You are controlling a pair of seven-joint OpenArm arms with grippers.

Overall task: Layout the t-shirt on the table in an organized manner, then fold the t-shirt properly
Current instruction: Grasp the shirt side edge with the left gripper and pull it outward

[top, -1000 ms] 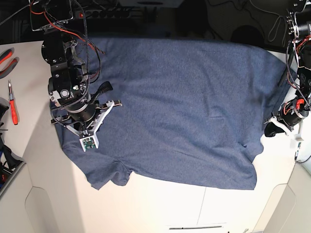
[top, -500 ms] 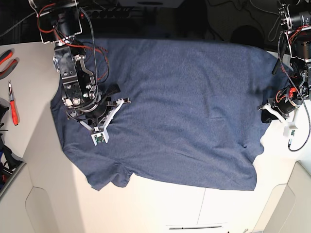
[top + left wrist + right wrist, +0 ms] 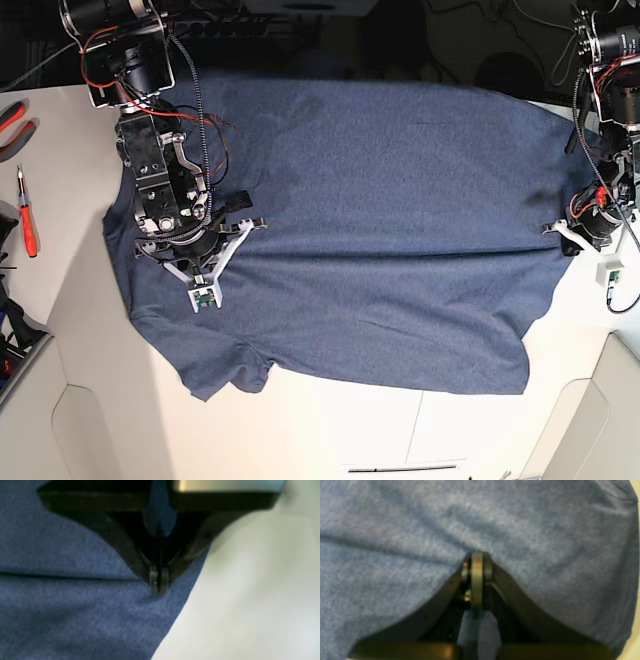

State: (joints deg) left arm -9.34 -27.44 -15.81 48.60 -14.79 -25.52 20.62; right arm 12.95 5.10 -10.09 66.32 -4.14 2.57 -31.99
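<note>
Layout is nearly done: the t-shirt (image 3: 350, 230) lies spread across the table (image 3: 330, 430), blank side up, and no fold is made yet. My left gripper (image 3: 158, 580) rests shut on the cloth by its edge near the bare table, and my right gripper (image 3: 477, 565) presses shut on the cloth at the other side. Compared with before, a crease now runs across the middle.
</note>
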